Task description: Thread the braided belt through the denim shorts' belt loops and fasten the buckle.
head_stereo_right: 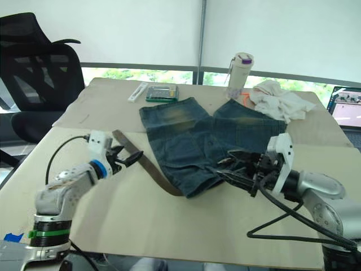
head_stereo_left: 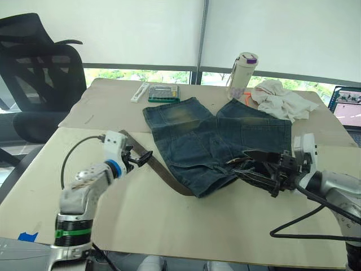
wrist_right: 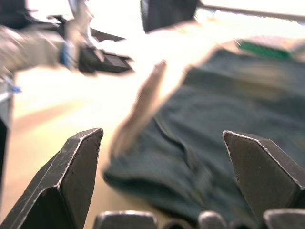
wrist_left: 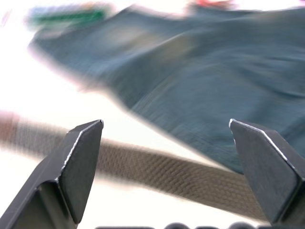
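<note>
The denim shorts lie flat in the middle of the table, legs pointing away from me. The braided belt runs as a brown strap from the table's left to the shorts' near corner, where it slips under the denim. My left gripper is open at the strap's free part; the belt crosses between its fingers. My right gripper hovers open over the shorts' near right edge, above the denim. I cannot make out the buckle or the belt loops.
At the far side stand a white bottle, a white cloth, a green case and a white strip. A black office chair is at the left, a laptop screen at the right. A black cable loops near the front edge.
</note>
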`<state>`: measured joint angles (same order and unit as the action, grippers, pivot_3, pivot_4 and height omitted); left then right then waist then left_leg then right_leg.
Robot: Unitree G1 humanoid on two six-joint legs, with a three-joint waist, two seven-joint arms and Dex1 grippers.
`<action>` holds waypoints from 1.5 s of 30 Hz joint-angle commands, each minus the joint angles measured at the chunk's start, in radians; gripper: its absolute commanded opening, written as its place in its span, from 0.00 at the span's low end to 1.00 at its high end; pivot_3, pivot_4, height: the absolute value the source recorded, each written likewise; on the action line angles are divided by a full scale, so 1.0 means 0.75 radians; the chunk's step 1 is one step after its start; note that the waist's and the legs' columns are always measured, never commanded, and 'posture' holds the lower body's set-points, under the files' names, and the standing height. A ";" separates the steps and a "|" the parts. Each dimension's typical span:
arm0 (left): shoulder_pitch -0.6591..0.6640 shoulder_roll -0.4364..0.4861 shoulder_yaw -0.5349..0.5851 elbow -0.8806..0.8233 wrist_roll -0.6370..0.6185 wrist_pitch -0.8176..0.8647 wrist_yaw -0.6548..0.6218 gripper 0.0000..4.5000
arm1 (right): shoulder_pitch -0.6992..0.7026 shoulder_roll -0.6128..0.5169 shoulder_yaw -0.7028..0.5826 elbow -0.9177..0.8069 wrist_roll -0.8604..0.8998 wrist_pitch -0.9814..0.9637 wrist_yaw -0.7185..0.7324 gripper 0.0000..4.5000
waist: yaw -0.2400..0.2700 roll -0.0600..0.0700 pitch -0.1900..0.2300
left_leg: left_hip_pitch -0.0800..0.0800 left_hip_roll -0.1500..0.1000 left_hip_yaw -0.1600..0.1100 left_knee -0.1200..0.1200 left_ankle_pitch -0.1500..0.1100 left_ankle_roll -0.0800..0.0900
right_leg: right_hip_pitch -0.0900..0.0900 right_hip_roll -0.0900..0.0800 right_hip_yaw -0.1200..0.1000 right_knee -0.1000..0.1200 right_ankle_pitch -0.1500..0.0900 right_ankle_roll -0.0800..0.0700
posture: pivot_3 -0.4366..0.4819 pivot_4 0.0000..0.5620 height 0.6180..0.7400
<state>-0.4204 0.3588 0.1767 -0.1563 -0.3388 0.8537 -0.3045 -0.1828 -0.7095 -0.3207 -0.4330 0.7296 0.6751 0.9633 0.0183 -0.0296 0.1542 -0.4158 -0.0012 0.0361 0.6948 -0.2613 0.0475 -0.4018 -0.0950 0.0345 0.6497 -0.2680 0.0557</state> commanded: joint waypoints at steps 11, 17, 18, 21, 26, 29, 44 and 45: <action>-0.489 -0.252 0.137 0.497 0.235 0.077 0.652 1.00 | -0.089 0.012 0.077 0.030 0.006 -0.084 -0.032 0.99 | -0.003 -0.001 0.000 | 0.000 -0.001 0.000 -0.001 0.000 -0.001 | -0.002 0.001 0.001 0.000 0.000 0.000 | 0.48 0.27 1.00; -0.599 -0.264 0.174 0.769 0.233 0.050 0.674 1.00 | -0.092 0.026 0.100 0.040 -0.009 -0.124 -0.050 0.99 | -0.003 -0.001 0.000 | -0.001 -0.002 0.000 -0.001 0.001 -0.001 | -0.002 0.000 0.001 0.000 0.000 0.000 | 0.48 0.27 1.00; -0.619 -0.263 0.178 0.817 0.231 0.035 0.671 1.00 | -0.093 0.030 0.102 0.039 -0.007 -0.127 -0.055 0.99 | -0.001 -0.001 0.000 | -0.001 -0.002 0.000 -0.001 0.001 -0.001 | -0.002 0.000 0.001 0.000 0.000 0.000 | 0.48 0.27 1.00; -0.679 -0.271 0.236 0.951 0.201 0.048 0.695 1.00 | -0.080 0.037 0.111 0.030 -0.015 -0.140 -0.067 0.99 | 0.000 -0.001 0.000 | 0.000 -0.002 0.000 -0.001 0.001 -0.002 | -0.002 0.000 0.001 0.000 0.000 0.000 | 0.48 0.27 1.00; -0.686 -0.289 0.326 1.002 0.177 0.112 0.766 0.91 | -0.057 0.050 0.118 0.040 -0.051 -0.180 -0.098 1.00 | 0.005 0.000 -0.001 | 0.001 -0.002 0.000 -0.001 0.001 -0.002 | -0.001 -0.001 0.001 0.001 0.000 0.000 | 0.48 0.27 1.00; -0.665 -0.282 0.335 0.981 0.182 0.106 0.784 0.74 | -0.053 0.056 0.119 0.040 -0.052 -0.188 -0.109 1.00 | 0.001 0.001 -0.001 | 0.001 -0.002 0.001 -0.002 0.001 -0.002 | -0.001 -0.001 0.001 0.002 0.000 0.000 | 0.48 0.27 1.00; -0.560 -0.291 0.411 0.829 0.127 0.101 0.819 0.01 | -0.077 0.044 0.142 0.087 -0.085 -0.226 -0.097 1.00 | -0.003 0.002 -0.002 | 0.003 -0.002 0.001 -0.002 0.001 -0.004 | -0.002 -0.003 0.001 0.007 0.000 0.000 | 0.48 0.27 1.00; -0.544 -0.285 0.384 0.791 0.132 0.109 0.798 0.01 | -0.077 0.043 0.142 0.090 -0.087 -0.229 -0.097 1.00 | -0.004 0.002 -0.002 | 0.003 -0.002 0.001 -0.002 0.001 -0.004 | -0.002 -0.003 0.001 0.007 0.000 0.000 | 0.48 0.27 1.00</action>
<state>-0.8619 0.1615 0.4731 0.4325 -0.2254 0.8991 0.3064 -0.2263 -0.6721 -0.2039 -0.3515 0.6595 0.5303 0.8859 0.0154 -0.0281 0.1529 -0.4133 -0.0031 0.0367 0.6935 -0.2602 0.0448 -0.4032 -0.0972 0.0352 0.6553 -0.2677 0.0555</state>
